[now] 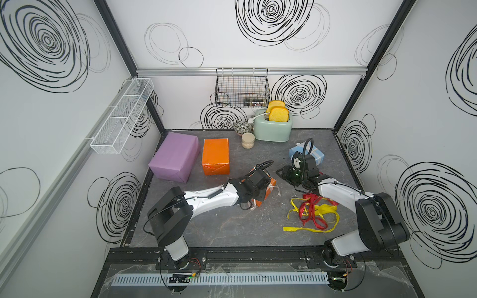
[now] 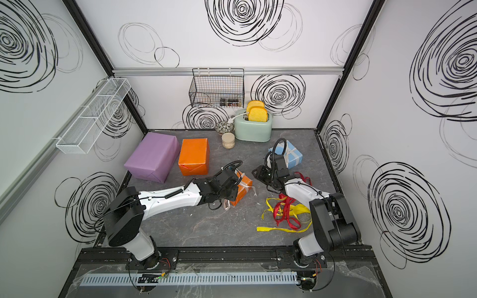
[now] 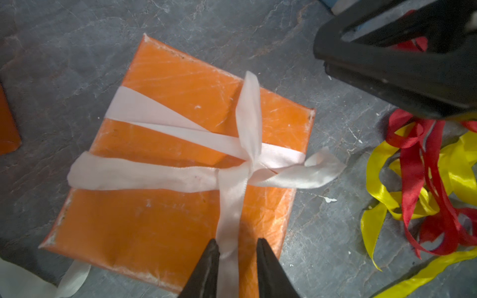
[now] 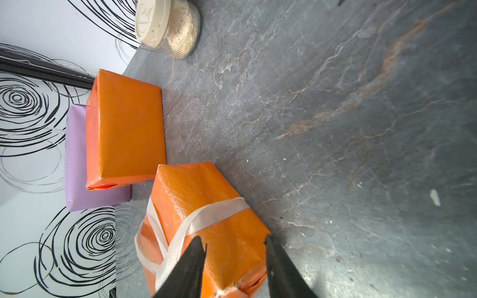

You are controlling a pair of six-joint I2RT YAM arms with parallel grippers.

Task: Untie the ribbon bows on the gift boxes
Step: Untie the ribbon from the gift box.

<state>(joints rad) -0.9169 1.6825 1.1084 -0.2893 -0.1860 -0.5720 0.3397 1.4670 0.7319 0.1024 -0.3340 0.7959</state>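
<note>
Two of the four ribbons, the yellow ribbon (image 3: 374,175) and the dark red ribbon (image 3: 410,180), already lie loose in a tangle on the slate-grey table (image 3: 77,51). The lilac box (image 1: 175,154) and the larger orange box (image 1: 216,154) stand bare at the far left. The white satin ribbon (image 3: 144,175) is tied crosswise over the small orange cube (image 3: 154,224), mid-table, with its knot (image 3: 249,165) off-centre toward one edge. The left gripper (image 3: 236,247) hangs over the cube, its jaws narrowly apart astride one strand running from the knot, and they do not look to bite it yet. The right gripper (image 4: 233,243), its jaws spread and empty, sits just beside the cube. The ribbon looks light, limp and slippery, so I would pinch a free tail near its end and pull steadily away from the knot. The light cube may slide along, so bracing it would help. The light-blue cube (image 2: 294,154) behind wears its own pale ribbon.
</note>
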